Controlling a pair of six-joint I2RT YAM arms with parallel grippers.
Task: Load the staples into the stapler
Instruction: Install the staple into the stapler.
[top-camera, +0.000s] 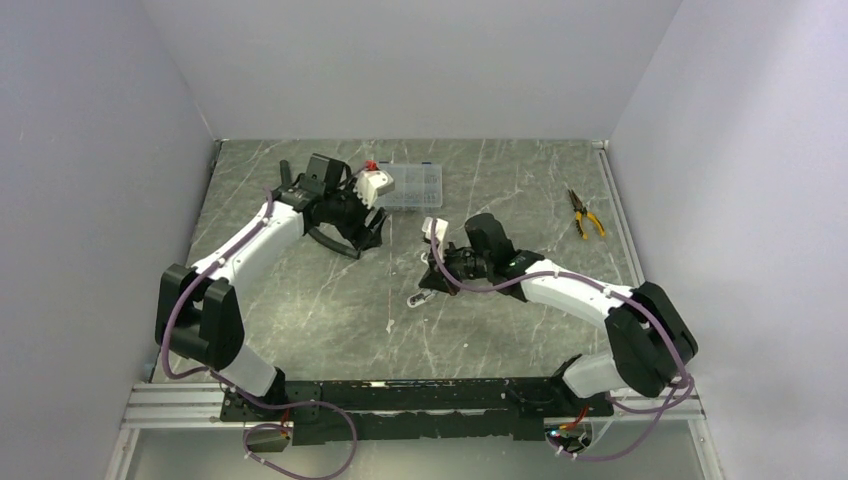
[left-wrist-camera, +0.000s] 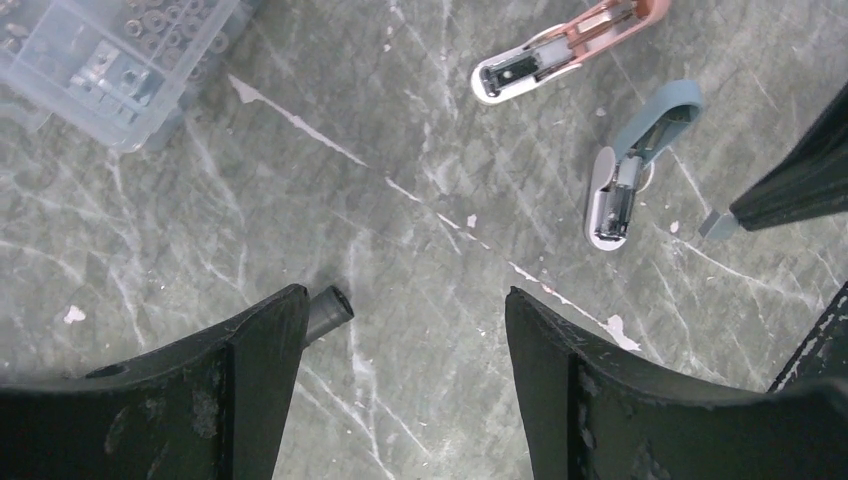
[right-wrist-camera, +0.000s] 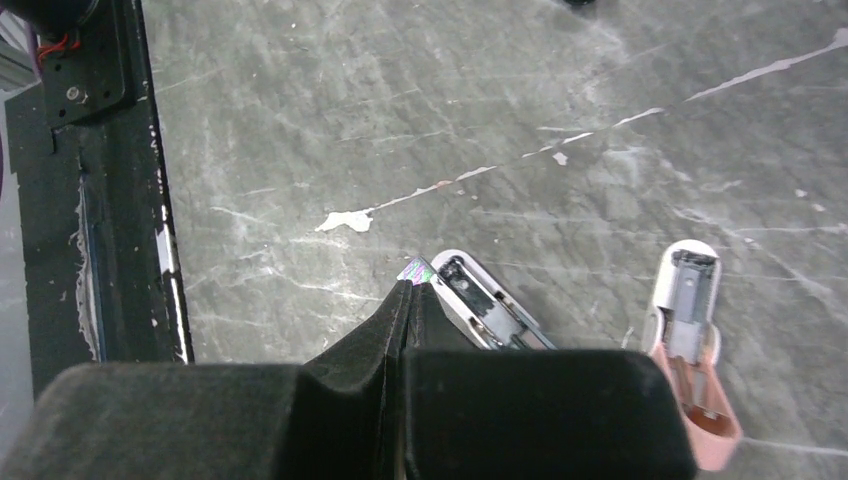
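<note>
Two mini staplers lie open on the marble table: a pink one (left-wrist-camera: 570, 45) (right-wrist-camera: 690, 330) and a blue one (left-wrist-camera: 630, 170) with a white base (right-wrist-camera: 480, 300). My right gripper (right-wrist-camera: 413, 282) (top-camera: 428, 272) is shut on a tiny silvery strip of staples (right-wrist-camera: 415, 269) (left-wrist-camera: 715, 225), its tip still in the air, well above the table and short of the blue stapler's open channel. My left gripper (left-wrist-camera: 405, 300) (top-camera: 362, 238) hovers open over bare table to the left of the staplers, with nothing between its fingers. One pale stapler (top-camera: 420, 297) shows in the top view just below the right gripper.
A clear compartment box (top-camera: 412, 185) (left-wrist-camera: 110, 60) of small parts stands at the back, close to the left arm. Yellow-handled pliers (top-camera: 585, 212) lie at the back right. The end of a long, curved dark grey tube (left-wrist-camera: 328, 310) sticks out beside the left finger. The black base rail (right-wrist-camera: 90, 200) runs along the near edge.
</note>
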